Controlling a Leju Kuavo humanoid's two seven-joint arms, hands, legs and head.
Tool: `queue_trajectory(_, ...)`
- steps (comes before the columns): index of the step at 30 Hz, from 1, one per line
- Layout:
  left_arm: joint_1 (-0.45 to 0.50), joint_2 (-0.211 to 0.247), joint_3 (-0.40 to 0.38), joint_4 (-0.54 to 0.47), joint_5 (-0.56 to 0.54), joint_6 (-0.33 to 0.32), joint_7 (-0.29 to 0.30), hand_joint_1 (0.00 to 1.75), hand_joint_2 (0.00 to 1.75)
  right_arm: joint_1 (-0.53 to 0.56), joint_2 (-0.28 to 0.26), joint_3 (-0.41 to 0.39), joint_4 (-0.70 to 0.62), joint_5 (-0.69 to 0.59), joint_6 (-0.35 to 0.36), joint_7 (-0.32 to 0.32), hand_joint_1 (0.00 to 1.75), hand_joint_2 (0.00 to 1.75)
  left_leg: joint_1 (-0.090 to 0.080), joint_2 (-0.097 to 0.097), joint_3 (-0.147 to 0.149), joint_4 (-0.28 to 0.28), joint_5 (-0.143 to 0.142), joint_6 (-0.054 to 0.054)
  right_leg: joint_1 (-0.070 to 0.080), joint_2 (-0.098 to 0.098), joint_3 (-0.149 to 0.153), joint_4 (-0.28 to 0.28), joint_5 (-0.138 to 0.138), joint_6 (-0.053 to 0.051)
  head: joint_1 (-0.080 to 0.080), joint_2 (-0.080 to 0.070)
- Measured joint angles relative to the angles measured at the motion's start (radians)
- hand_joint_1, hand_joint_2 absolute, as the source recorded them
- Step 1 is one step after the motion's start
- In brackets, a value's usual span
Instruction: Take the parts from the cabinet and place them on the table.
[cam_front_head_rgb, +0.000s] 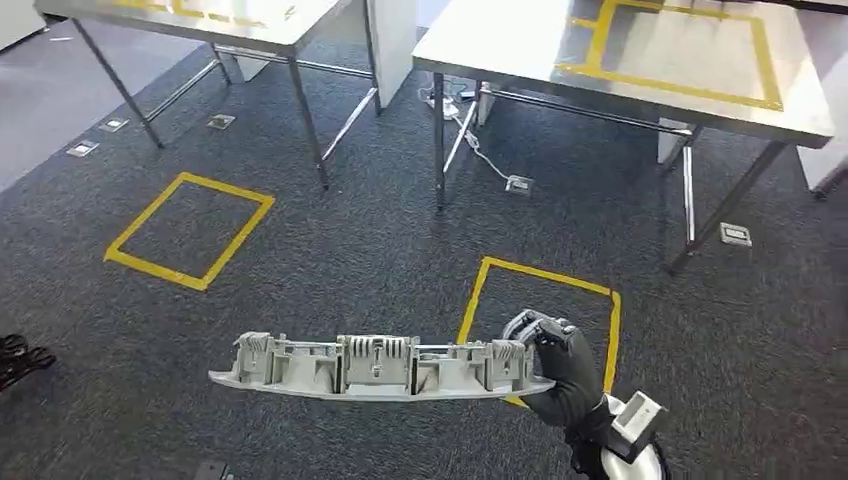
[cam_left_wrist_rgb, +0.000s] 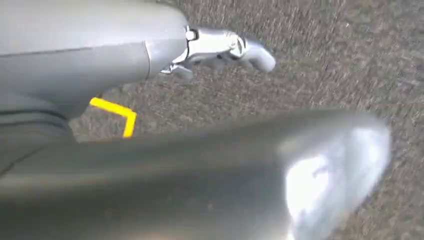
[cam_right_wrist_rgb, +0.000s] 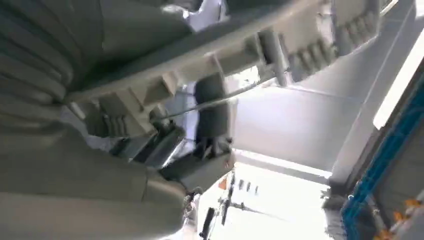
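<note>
The right hand (cam_front_head_rgb: 560, 365) is closed around one end of the long grey part (cam_front_head_rgb: 380, 368), held level over the carpet — the carrying step, by appearance. The steel table (cam_front_head_rgb: 640, 75) must next be approached — and the part lowered flat.

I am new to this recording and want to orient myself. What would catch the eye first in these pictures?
First is the long grey plastic part, held level above the dark carpet by the right hand, which grips its end. Beyond it stand two steel tables: the right table carries a yellow tape outline on its top. On the carpet, two yellow tape squares stand out, one to the left and one just behind the hand.
</note>
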Motion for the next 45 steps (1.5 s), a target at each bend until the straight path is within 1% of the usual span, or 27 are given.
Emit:
queue_trajectory(1, 0.001, 0.0, 0.0, 0.001, 0.0, -0.003, 0.0, 0.0, 0.0, 0.002, 0.0, 0.0, 0.0, 0.001, -0.002, 0.0, 1.75, 1.75, 0.0, 0.0, -0.022, 0.037, -0.001, -0.001, 0.0, 0.015, 0.0, 0.002, 0.0, 0.0, 0.0, 0.0)
queue_trajectory(2, 0.001, 0.0, 0.0, 0.001, 0.0, -0.005, 0.0, 0.0, 0.0, 0.005, 0.0, -0.001, 0.001, 0.003, -0.002, 0.001, 1.75, 1.75, 0.001, 0.0, -0.016, 0.018, 0.026, -0.001, -0.001, 0.029, 0.0, 0.004, -0.001, 0.001, -0.001, 0.0)
queue_trajectory(4, -0.001, 0.0, 0.0, 0.001, 0.0, -0.005, 0.0, 0.0, 0.0, 0.007, 0.0, -0.001, 0.001, 0.005, 0.002, 0.001, 1.75, 1.75, 0.004, -0.009, 0.05, -0.132, 0.117, -0.002, -0.005, 0.058, 0.001, 0.009, -0.003, 0.006, -0.002, 0.0)
queue_trajectory(5, -0.001, 0.0, 0.0, 0.001, 0.0, -0.005, -0.003, 0.0, 0.0, 0.008, 0.0, -0.001, 0.0, 0.005, 0.002, 0.0, 1.75, 1.75, 0.01, -0.042, 0.099, -0.235, 0.163, -0.003, -0.007, 0.073, 0.001, 0.014, -0.006, 0.011, -0.003, 0.0)
queue_trajectory(6, -0.001, -0.001, 0.0, 0.001, 0.0, -0.005, -0.006, 0.0, 0.0, 0.01, 0.0, -0.002, 0.0, 0.005, 0.004, 0.0, 1.75, 1.75, 0.014, -0.098, 0.112, -0.265, 0.145, -0.003, -0.004, 0.085, -0.003, 0.019, -0.007, 0.02, -0.005, 0.0)
queue_trajectory(10, -0.002, -0.002, 0.0, 0.001, -0.002, -0.006, -0.011, 0.0, 0.0, 0.015, -0.001, -0.002, 0.0, 0.003, 0.008, 0.001, 1.75, 1.75, 0.003, -0.052, 0.114, -0.271, 0.154, 0.03, -0.01, 0.123, -0.015, 0.011, 0.004, 0.049, -0.003, 0.0)
queue_trajectory(11, -0.005, -0.007, 0.0, 0.001, -0.002, -0.006, -0.012, 0.0, 0.0, 0.015, -0.001, -0.002, 0.0, 0.002, 0.008, 0.001, 1.75, 1.75, 0.01, -0.04, 0.116, -0.279, 0.159, 0.039, -0.01, 0.106, -0.017, 0.018, 0.0, 0.052, -0.003, 0.0)
queue_trajectory(12, -0.005, -0.005, 0.0, 0.0, -0.002, -0.006, -0.012, 0.0, 0.0, 0.012, -0.002, -0.002, 0.001, -0.001, 0.008, 0.001, 1.75, 1.75, 0.009, -0.034, 0.117, -0.281, 0.159, 0.045, -0.002, 0.048, -0.029, 0.046, -0.021, 0.055, 0.005, 0.0)
queue_trajectory(13, -0.004, -0.004, 0.0, 0.001, -0.002, -0.005, -0.012, 0.0, 0.0, 0.005, -0.002, -0.002, 0.003, -0.005, 0.009, 0.001, 1.75, 1.75, 0.007, -0.022, 0.117, -0.281, 0.159, 0.048, -0.003, 0.01, -0.065, 0.117, -0.063, 0.06, 0.014, 0.0)
queue_trajectory(15, 0.003, -0.004, 0.0, 0.001, -0.002, -0.003, -0.012, 0.0, 0.0, -0.003, -0.001, -0.002, 0.01, -0.011, 0.01, 0.0, 1.75, 1.75, 0.004, -0.003, 0.116, -0.281, 0.157, 0.051, -0.006, -0.01, -0.142, 0.278, -0.131, 0.064, 0.015, 0.0)
queue_trajectory(16, 0.004, -0.004, 0.0, 0.001, -0.001, -0.002, -0.012, 0.0, 0.0, -0.004, -0.001, -0.002, 0.015, -0.013, 0.01, 0.0, 1.75, 1.75, 0.003, 0.005, 0.116, -0.28, 0.156, 0.051, -0.007, -0.012, -0.167, 0.329, -0.142, 0.065, 0.015, 0.0)
queue_trajectory(17, 0.005, -0.004, 0.0, 0.001, -0.001, -0.002, -0.013, 0.0, 0.0, -0.005, -0.001, -0.002, 0.021, -0.013, 0.01, 0.001, 1.75, 1.75, 0.003, 0.01, 0.117, -0.28, 0.156, 0.051, -0.008, -0.013, -0.166, 0.323, -0.126, 0.065, 0.015, 0.0)
queue_trajectory(18, 0.004, -0.004, 0.0, 0.001, -0.001, -0.002, -0.015, 0.0, 0.0, -0.006, -0.001, -0.004, 0.026, -0.013, 0.009, 0.001, 1.75, 1.75, 0.003, 0.013, 0.118, -0.279, 0.155, 0.05, -0.008, -0.013, -0.139, 0.272, -0.09, 0.064, 0.016, 0.0)
queue_trajectory(20, 0.002, -0.004, 0.0, 0.001, 0.0, -0.001, -0.016, 0.0, 0.0, -0.013, -0.001, -0.005, 0.03, -0.013, 0.008, 0.001, 1.75, 1.75, 0.003, 0.018, 0.122, -0.278, 0.152, 0.045, -0.006, -0.017, -0.039, 0.084, -0.006, 0.054, 0.017, 0.0)
queue_trajectory(21, 0.002, -0.005, 0.0, 0.001, -0.001, -0.001, -0.018, 0.0, 0.0, -0.016, -0.001, -0.005, 0.03, -0.013, 0.008, 0.001, 1.75, 1.75, 0.003, 0.021, 0.124, -0.279, 0.15, 0.043, -0.003, -0.024, -0.004, 0.014, -0.007, 0.046, 0.017, 0.0)
queue_trajectory(25, 0.002, -0.007, 0.0, 0.001, -0.001, 0.003, -0.021, 0.0, 0.0, -0.019, 0.0, -0.006, 0.03, -0.013, 0.004, 0.001, 1.75, 1.75, 0.0, 0.022, 0.128, -0.289, 0.152, 0.018, 0.008, -0.02, -0.007, 0.013, -0.009, 0.024, 0.016, 0.0)
queue_trajectory(27, 0.001, -0.006, 0.0, -0.001, -0.002, 0.005, -0.023, 0.0, 0.0, -0.019, 0.0, -0.006, 0.03, -0.013, 0.003, 0.0, 1.75, 1.75, -0.001, 0.017, 0.126, -0.272, 0.136, 0.007, -0.004, -0.019, 0.006, -0.004, -0.002, 0.01, 0.015, 0.0)
queue_trajectory(28, 0.0, -0.006, 0.0, 0.0, -0.002, 0.005, -0.024, 0.0, 0.0, -0.02, 0.0, -0.006, 0.03, -0.014, 0.002, 0.0, 1.75, 1.75, -0.001, 0.009, 0.103, -0.224, 0.106, 0.006, -0.006, -0.019, 0.008, -0.006, -0.002, 0.005, 0.008, 0.0)
queue_trajectory(30, 0.002, -0.005, 0.0, 0.0, -0.003, 0.006, -0.025, 0.0, 0.0, -0.018, 0.001, -0.006, 0.03, -0.015, 0.001, 0.0, 1.75, 1.75, 0.001, 0.002, 0.017, -0.053, 0.026, -0.001, -0.006, -0.019, 0.008, -0.005, -0.005, 0.0, -0.002, 0.0)
queue_trajectory(31, 0.005, -0.005, 0.0, 0.0, -0.007, 0.007, -0.027, 0.0, 0.0, -0.015, 0.001, -0.006, 0.03, -0.015, 0.0, 0.001, 1.75, 1.75, 0.001, 0.001, -0.02, 0.016, 0.006, -0.003, -0.005, -0.016, 0.008, -0.004, -0.006, 0.0, -0.003, 0.0)
queue_trajectory(32, 0.008, -0.005, 0.0, 0.001, -0.01, 0.008, -0.029, 0.0, 0.0, -0.011, 0.001, -0.006, 0.03, -0.016, -0.001, 0.001, 1.75, 1.75, 0.001, 0.001, -0.036, 0.037, 0.012, -0.004, -0.005, -0.014, 0.008, -0.002, -0.006, 0.0, -0.003, 0.0)
queue_trajectory(33, 0.01, -0.005, 0.0, 0.001, -0.011, 0.008, -0.031, 0.0, 0.0, -0.008, 0.001, -0.006, 0.03, -0.018, -0.002, 0.001, 1.75, 1.75, 0.002, 0.001, -0.026, 0.008, 0.044, -0.004, -0.006, -0.011, 0.009, 0.0, -0.009, 0.001, -0.003, 0.0)
queue_trajectory(36, 0.01, -0.003, 0.0, 0.001, -0.016, 0.008, -0.036, 0.0, 0.0, -0.004, 0.001, -0.006, 0.03, -0.019, -0.005, 0.001, 1.75, 1.75, 0.007, -0.003, 0.094, -0.254, 0.177, -0.003, -0.007, -0.004, 0.014, 0.012, -0.02, 0.015, -0.007, 0.0)
queue_trajectory(37, 0.009, -0.004, 0.0, 0.001, -0.019, 0.008, -0.036, 0.0, 0.0, -0.004, 0.001, -0.006, 0.03, -0.019, -0.006, 0.0, 1.75, 1.75, 0.002, -0.009, 0.1, -0.27, 0.16, 0.003, 0.0, -0.002, 0.01, 0.018, -0.024, 0.021, -0.01, 0.0)
queue_trajectory(42, 0.008, -0.006, 0.0, 0.001, -0.024, 0.008, -0.034, 0.0, 0.0, 0.002, 0.001, -0.006, 0.029, -0.014, -0.014, 0.001, 1.75, 1.75, 0.004, -0.003, 0.1, -0.277, 0.17, 0.041, -0.006, -0.004, 0.008, 0.027, -0.031, 0.051, -0.005, 0.0)
queue_trajectory(43, 0.007, -0.006, 0.0, 0.001, -0.027, 0.008, -0.034, 0.0, 0.0, 0.001, 0.001, -0.006, 0.029, -0.011, -0.014, 0.0, 1.75, 1.75, 0.005, -0.003, 0.101, -0.277, 0.17, 0.047, -0.005, -0.009, -0.01, 0.065, -0.059, 0.055, 0.0, 0.0)
queue_trajectory(45, 0.008, -0.006, 0.0, 0.001, -0.031, 0.008, -0.032, 0.0, 0.0, 0.004, 0.001, -0.006, 0.028, -0.01, -0.021, 0.0, 1.75, 1.75, 0.003, 0.001, 0.1, -0.276, 0.169, 0.052, -0.007, -0.011, -0.088, 0.229, -0.141, 0.061, 0.01, 0.0)
